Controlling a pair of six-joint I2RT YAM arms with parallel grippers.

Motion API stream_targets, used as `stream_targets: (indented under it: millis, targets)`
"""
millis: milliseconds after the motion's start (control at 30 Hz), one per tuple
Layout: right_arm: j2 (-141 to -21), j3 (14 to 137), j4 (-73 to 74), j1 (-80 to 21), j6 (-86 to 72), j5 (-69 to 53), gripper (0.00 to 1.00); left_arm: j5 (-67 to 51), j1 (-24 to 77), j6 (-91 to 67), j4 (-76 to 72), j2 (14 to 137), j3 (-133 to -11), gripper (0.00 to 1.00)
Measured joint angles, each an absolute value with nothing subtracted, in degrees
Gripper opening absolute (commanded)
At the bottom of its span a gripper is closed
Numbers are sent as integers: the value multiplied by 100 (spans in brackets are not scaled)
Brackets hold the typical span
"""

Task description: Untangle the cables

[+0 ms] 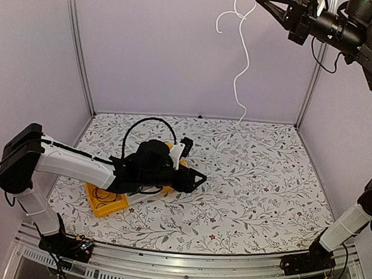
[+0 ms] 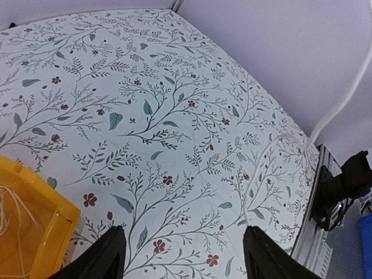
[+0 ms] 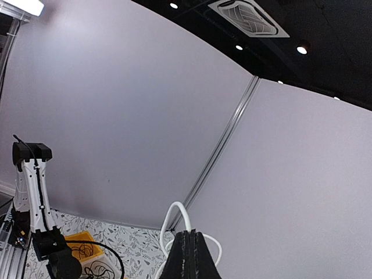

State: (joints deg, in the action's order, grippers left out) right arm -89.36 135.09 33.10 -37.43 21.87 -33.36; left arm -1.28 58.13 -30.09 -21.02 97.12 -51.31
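My right claw (image 1: 265, 0) is raised high above the far right corner of the table (image 1: 253, 181), its jaws pressed tight on the pale cream cable (image 1: 245, 54). In my right wrist view the two fingers (image 3: 192, 258) meet in one dark wedge, and the cable (image 3: 174, 212) curls out in loops just behind them. From the grip the cable hangs in loose waves in front of the back wall, and its lower end comes down over the middle of the cloth, near my left claw. My left wrist view shows that same cable (image 2: 343, 99) coming down on the right and trailing onto the floral cloth.

My left claw (image 1: 199, 178) hovers low over the left half of the table, pointing toward the centre, jaws spread wide. Between its fingers (image 2: 107, 256) I see only the patterned cloth.

The yellow tray (image 1: 103, 204) sits near the near left corner, partly under my left arm. The black cables (image 1: 133, 127) lie there: some coils rest in the tray. Thin pale strands also show inside the tray (image 2: 35, 221) at the left edge of my left wrist view; I cannot tell what they belong to.
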Motion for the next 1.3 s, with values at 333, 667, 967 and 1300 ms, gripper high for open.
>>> stream_targets:
  millis: [333,667,967,1300]
  targets:
    - [-9395,13533,2567,-3743,2018,-3347,0,880,5815,-3520,-902,7393,-4252,75]
    - [-10068,13533,2115,-3857,1625,-3402,0,2604,5813,-4123,545,4950,-3774,77]
    - [-10634,13714,1625,-4139,1544,-3415,0,3271,5813,-4729,1811,3697,-3632,76]
    - [-11284,14053,1081,-4248,1479,-3321,0,3415,5813,-4954,2401,3400,-3583,75]
